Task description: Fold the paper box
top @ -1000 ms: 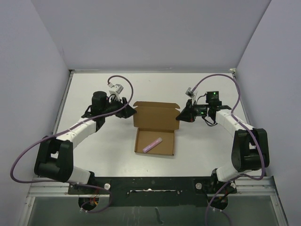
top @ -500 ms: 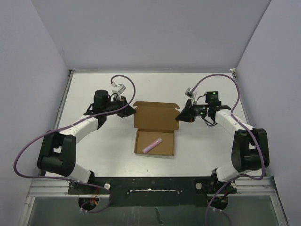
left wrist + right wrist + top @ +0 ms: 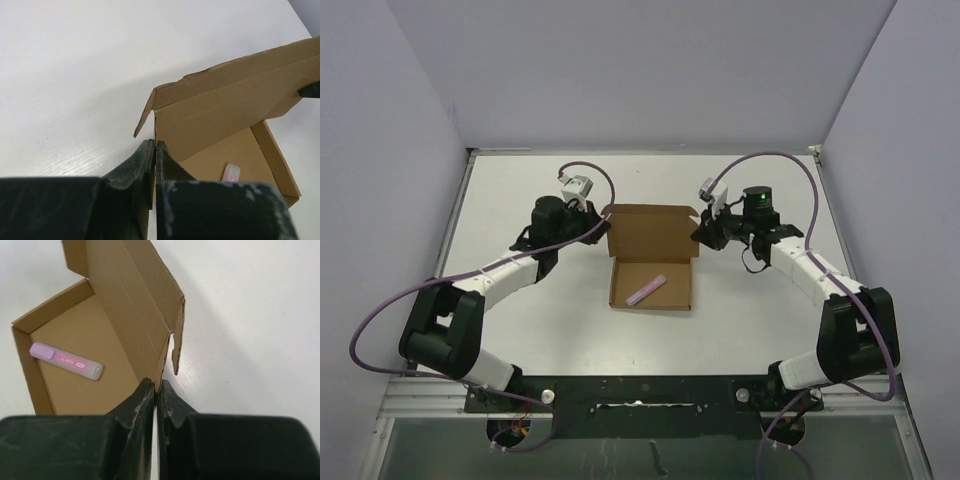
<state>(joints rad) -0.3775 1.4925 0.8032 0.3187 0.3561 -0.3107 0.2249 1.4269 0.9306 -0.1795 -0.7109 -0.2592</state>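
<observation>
Found pressed together on cardboard: left gripper (image 3: pixel 601 226), pinching the left end edge of the raised lid of a plain brown cardboard mailer box (image 3: pixel 650 250). Dark fingers (image 3: pixel 140 162) closed down to the thickness of the sheet. Same at the right gripper (image 3: pixel 701 233): clamped on the lid's right end edge, with the sheet running straight in between the tips.

Placement: spanning the whole space between the two grippers. Lid tilted up at gripper level. Tray flat on the white table (image 3: pixel 750 320), on the near side of both grippers, with low walls standing at left, right and near sides.

Edges: lid's top edge slightly ragged towards the left corner. Small side flap splayed outward just above the left fingertips. Matching flap hanging free just beside the right fingertips.

Room: bare table outward of each gripper. More bare table beyond the lid, up to the pale grey walls (image 3: pixel 640 80). Further open strip on the near side, between the tray and the arm bases.

Contents: small pink stick (image 3: pixel 646 290) lying flat and slanted on the tray floor, between the grippers on their near side, with one end against the near wall.

Markings: darker pink print along the stick's body, too small to read. Cardboard plain brown throughout.
</observation>
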